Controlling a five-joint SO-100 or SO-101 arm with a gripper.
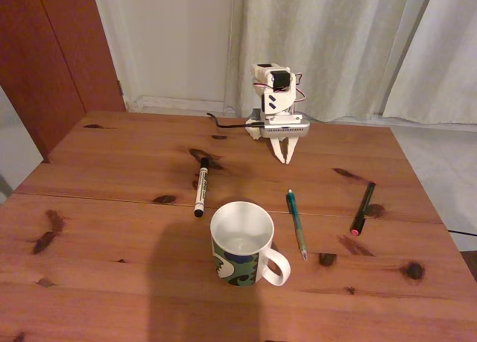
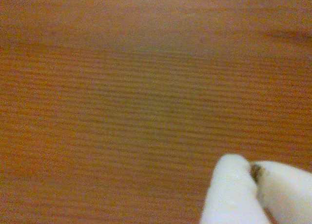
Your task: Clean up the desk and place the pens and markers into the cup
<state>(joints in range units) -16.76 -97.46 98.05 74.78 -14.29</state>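
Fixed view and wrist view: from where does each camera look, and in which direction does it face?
Fixed view: it stands in front of the desk, raised, looking down across it toward the curtain; it shows the cup, three pens and the folded arm with its hand pointing down.
Wrist view: it rides on the arm and faces the wood from very close; the white fingertips enter at the lower right, together.
Shared: the desk surface and the hand.

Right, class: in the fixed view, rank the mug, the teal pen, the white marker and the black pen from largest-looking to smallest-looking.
1. Mug: clearly the bulkiest, though also nearest the camera.
2. Teal pen and white marker: similar length, too close to rank.
3. Black pen: looks slightly shorter and thinner, but lies angled, so this is unsure.
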